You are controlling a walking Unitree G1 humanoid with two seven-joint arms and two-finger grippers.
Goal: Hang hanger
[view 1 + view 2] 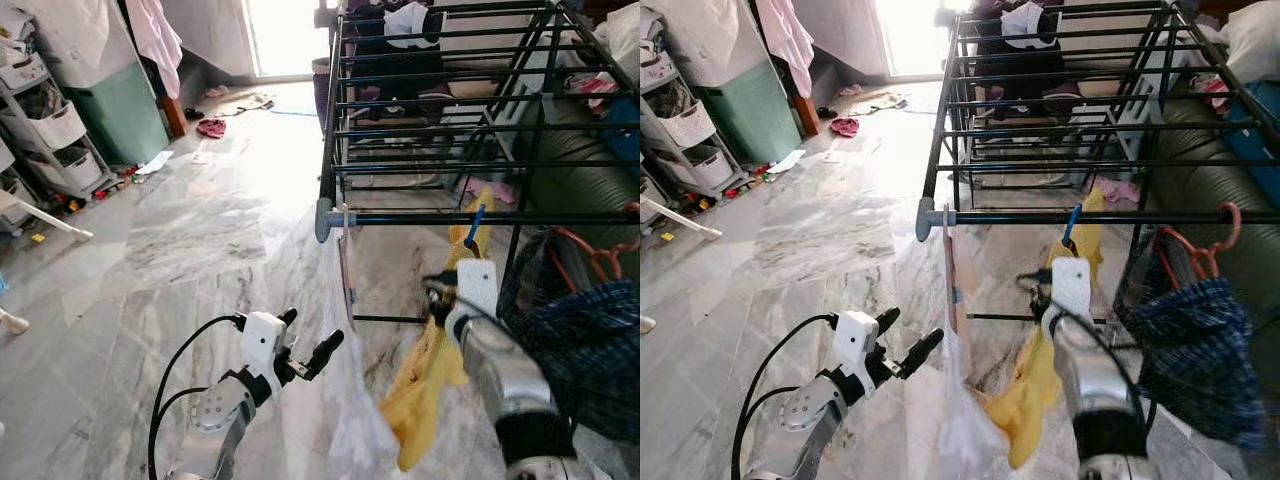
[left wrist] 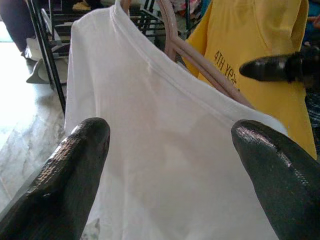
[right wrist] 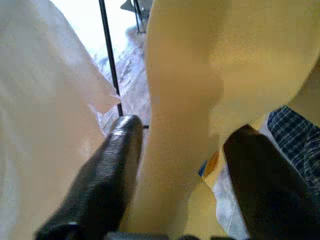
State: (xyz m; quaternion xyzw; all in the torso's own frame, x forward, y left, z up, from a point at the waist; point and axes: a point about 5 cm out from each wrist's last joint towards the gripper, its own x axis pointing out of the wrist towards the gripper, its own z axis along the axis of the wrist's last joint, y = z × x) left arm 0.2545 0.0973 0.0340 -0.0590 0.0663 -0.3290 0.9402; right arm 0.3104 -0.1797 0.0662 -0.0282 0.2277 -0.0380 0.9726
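Left claw (image 1: 902, 342) spread wide and gripping nothing, raised just short of the white shirt (image 2: 150, 150) on its pale hanger (image 2: 200, 65), which hangs from the front rail of the drying rack (image 1: 1090, 216). Right claw (image 3: 175, 175) spread too, fingers to either side of the yellow shirt (image 1: 1040, 380), which hangs from a blue hanger (image 1: 1071, 222) on the same rail, just above. Beyond the right claw, a plaid garment (image 1: 1195, 345) on an orange hanger (image 1: 1215, 245).

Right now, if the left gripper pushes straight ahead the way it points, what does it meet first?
Most likely the white shirt on its hanger. The left gripper has open fingers aimed at the cloth; how near is unclear.
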